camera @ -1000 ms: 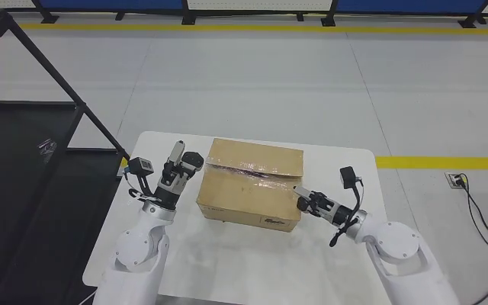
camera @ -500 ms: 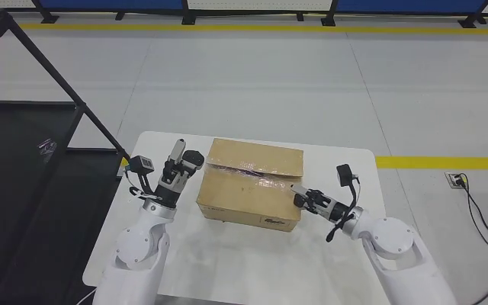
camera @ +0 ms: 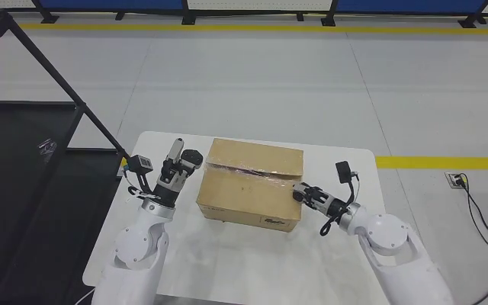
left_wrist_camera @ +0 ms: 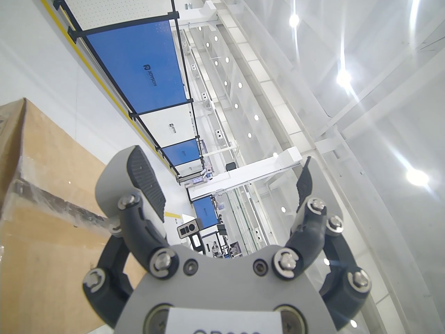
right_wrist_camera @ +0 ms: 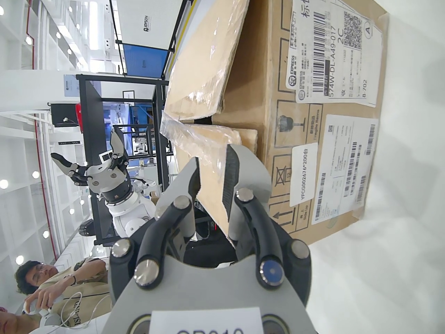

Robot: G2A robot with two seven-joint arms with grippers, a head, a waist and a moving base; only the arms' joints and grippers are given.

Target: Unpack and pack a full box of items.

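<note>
Box (camera: 252, 187): one, on the worktop (camera: 229, 259); right fingers (right_wrist_camera: 231, 175) are closing on its near top flap at 3 o'clock; left fingers (left_wrist_camera: 144, 179), spread wide and empty, at 9 o'clock.

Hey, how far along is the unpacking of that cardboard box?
Barely begun. Done: nothing; the box is still nearly closed, tape on its seam. In hand: the right tool is closing on a top flap at its edge; the left tool is open beside the box. Left: opening, unpacking, repacking.
</note>
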